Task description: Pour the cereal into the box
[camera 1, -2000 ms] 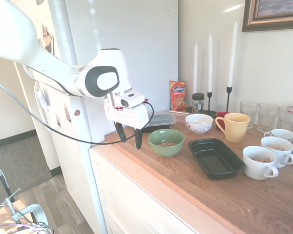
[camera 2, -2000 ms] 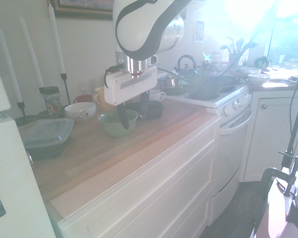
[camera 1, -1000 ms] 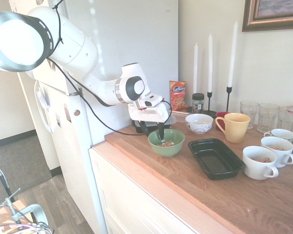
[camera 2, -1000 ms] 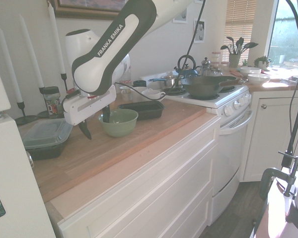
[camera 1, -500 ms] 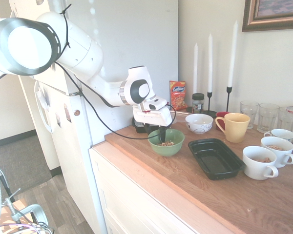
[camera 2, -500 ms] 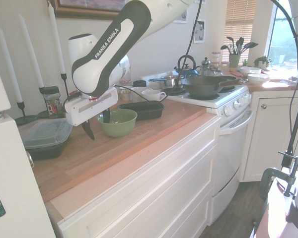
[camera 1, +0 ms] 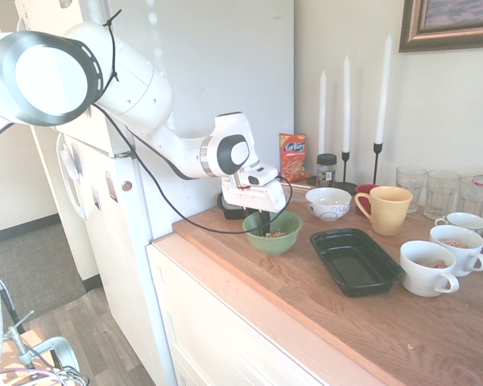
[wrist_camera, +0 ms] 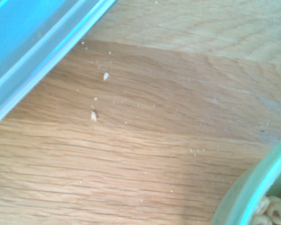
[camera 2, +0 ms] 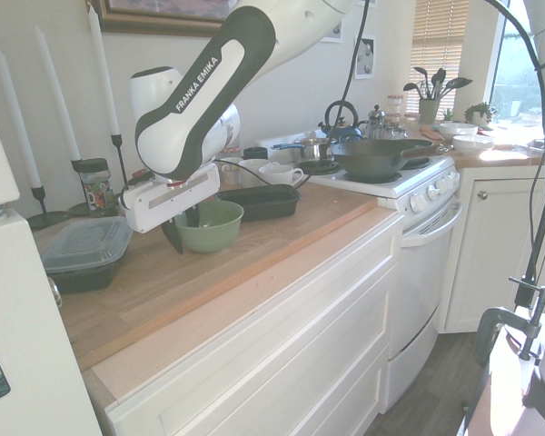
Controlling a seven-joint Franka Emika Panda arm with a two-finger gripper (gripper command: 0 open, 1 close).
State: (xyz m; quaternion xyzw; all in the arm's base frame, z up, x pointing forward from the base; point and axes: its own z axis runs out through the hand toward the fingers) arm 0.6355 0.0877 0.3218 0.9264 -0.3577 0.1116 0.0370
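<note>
first exterior: my gripper (camera 1: pixel 263 224) straddles the green bowl (camera 1: pixel 274 232) rim, grip unclear, cereal (camera 1: pixel 274 235) inside, box (camera 1: pixel 356 260) beside it; second exterior: jaws nearly pinching; wrist: rim off-centre, so i'd seat deeper before lifting.

The white Franka arm (camera 1: pixel 137 88) reaches over the wooden counter's (camera 1: pixel 322 301) end by the fridge. Its two-finger gripper (camera 2: pixel 183 229) points steeply down, black fingers (camera 2: pixel 173 236) straddling a green bowl's rim.
</note>
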